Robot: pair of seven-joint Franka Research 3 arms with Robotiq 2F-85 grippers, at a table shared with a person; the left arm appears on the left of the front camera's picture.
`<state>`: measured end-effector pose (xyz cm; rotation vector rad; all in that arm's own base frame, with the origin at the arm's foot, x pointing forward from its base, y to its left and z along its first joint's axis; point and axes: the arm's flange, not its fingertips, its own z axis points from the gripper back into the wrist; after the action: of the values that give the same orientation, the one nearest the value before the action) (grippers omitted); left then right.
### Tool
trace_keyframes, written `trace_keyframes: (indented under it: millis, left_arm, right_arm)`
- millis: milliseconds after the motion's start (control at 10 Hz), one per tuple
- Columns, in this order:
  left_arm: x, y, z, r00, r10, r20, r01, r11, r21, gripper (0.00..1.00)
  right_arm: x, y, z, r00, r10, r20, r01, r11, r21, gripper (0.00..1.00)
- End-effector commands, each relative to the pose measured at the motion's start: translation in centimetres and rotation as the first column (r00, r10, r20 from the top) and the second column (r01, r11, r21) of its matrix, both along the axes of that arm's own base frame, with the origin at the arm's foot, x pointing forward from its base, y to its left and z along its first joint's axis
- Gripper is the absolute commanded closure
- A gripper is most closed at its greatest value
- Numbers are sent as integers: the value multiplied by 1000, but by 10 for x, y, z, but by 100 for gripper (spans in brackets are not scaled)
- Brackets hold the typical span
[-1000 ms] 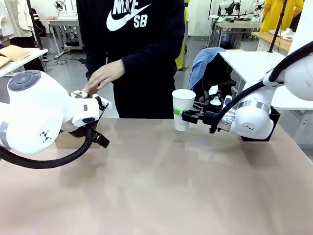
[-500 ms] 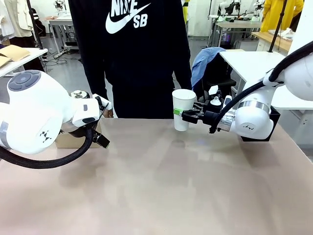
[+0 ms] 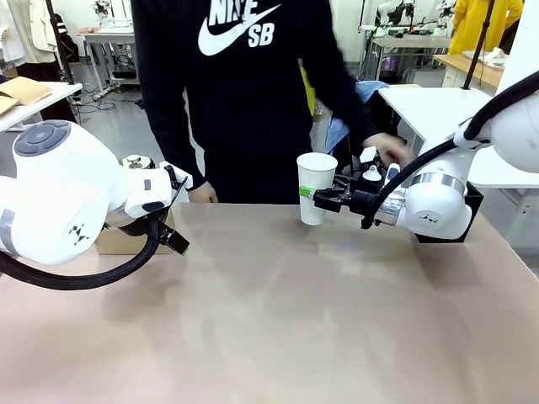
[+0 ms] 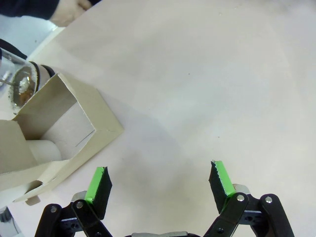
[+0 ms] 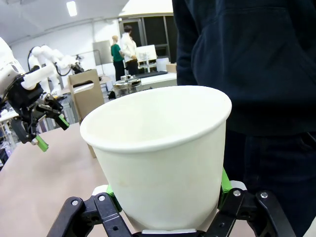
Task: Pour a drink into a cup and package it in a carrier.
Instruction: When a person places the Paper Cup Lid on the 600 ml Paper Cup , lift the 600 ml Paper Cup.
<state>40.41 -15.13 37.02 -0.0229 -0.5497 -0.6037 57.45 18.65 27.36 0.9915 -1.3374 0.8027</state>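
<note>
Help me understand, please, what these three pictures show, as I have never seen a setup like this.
Two white robot arms work at a tan table, with a person standing across it. The wide picture comes from a fixed camera between the arms. The other two come from small cameras on each wrist, looking along that gripper's two green-padded fingers. The right gripper is shut on a tall white paper cup, held upright; its wrist picture shows the cup close up. The left gripper is open, holding nothing, over bare table beside a brown cardboard carrier. A glass vessel stands next to the carrier. The person's hand is stretched toward things behind the right arm.
</note>
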Motion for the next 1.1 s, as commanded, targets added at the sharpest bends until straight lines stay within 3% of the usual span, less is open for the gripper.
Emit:
trace_keyframes:
  millis: [0, 1000]
  left_arm:
    - [0, 0, 0, 1000, -2, 0, 2, 1000, -1, 0]
    - [0, 0, 0, 1000, -2, 0, 2, 1000, -1, 0]
  right_arm:
    - [1, 3, 3, 1000, -21, 4, 21, 1000, 3, 20]
    - [1, 3, 3, 1000, -21, 4, 21, 1000, 3, 20]
